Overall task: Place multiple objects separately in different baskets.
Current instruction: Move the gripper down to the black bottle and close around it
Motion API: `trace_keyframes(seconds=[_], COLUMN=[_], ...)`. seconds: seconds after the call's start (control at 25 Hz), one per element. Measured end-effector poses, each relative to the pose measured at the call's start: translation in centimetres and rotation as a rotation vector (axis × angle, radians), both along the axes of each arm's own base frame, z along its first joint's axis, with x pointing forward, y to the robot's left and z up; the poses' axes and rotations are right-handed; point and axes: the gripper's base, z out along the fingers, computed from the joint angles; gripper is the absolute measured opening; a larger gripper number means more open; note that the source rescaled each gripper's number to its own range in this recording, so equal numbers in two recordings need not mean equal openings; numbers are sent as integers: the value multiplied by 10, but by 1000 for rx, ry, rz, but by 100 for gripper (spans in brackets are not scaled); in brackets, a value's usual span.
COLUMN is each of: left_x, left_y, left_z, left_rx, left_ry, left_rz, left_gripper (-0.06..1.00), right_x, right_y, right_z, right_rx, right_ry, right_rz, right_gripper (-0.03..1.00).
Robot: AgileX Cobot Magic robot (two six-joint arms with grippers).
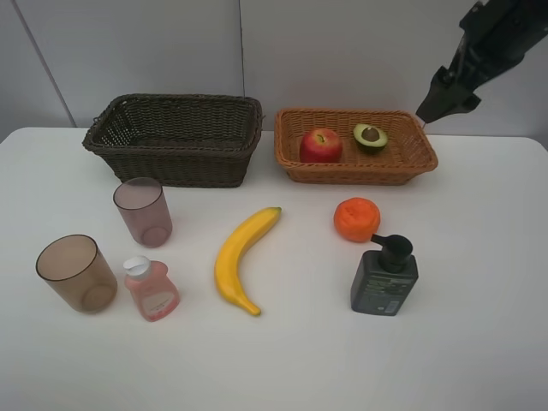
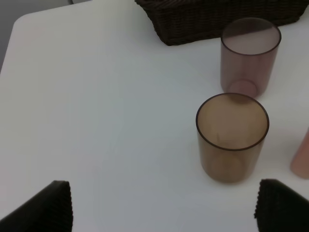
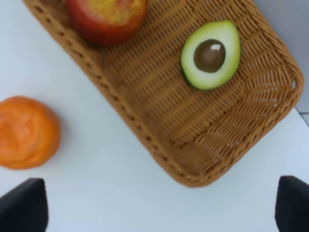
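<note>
The orange tangerine (image 1: 357, 219) sits on the white table (image 1: 479, 342) just on the near side of the light orange-tan basket (image 1: 360, 175), with the head of the dark green pump bottle (image 1: 384, 278) just beside it on its near right. It is round and slightly flattened, with dimpled matte skin and no long axis to line up with, so any angle of approach should do. The right gripper (image 1: 432, 104) hangs above the far right corner of that basket, jaws wide apart and holding nothing. From there the tangerine lies nearer and to the left, across the basket's near rim, as the right wrist view shows (image 3: 26, 133). This arm is clearly the closer one. The left gripper (image 2: 164, 212), also spread wide and empty, looks down on the two brownish-pink cups (image 2: 231, 140) at the left, well apart from the fruit. The red apple (image 1: 320, 145) and halved avocado (image 1: 370, 137) already lie in the tan basket, so the tangerine probably belongs there too. The yellow banana (image 1: 242, 257) lies farther left.
</note>
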Motion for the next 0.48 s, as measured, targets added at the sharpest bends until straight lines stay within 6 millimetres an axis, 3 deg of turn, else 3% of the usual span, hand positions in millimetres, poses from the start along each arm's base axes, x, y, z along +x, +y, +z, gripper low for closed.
trace_keyframes(seconds=[0.24,0.48], left_x=[0,0], left_y=[0,0], left_z=[0,0], left_rx=[0,0], left_ry=[0,0], left_rz=[0,0], left_gripper=[100,100], right_x=[-39,-62], right_y=[3,26], right_z=[22,25], right_rx=[-80,-120], right_ry=[48,138], right_rz=[66,170], right_gripper=[99,99])
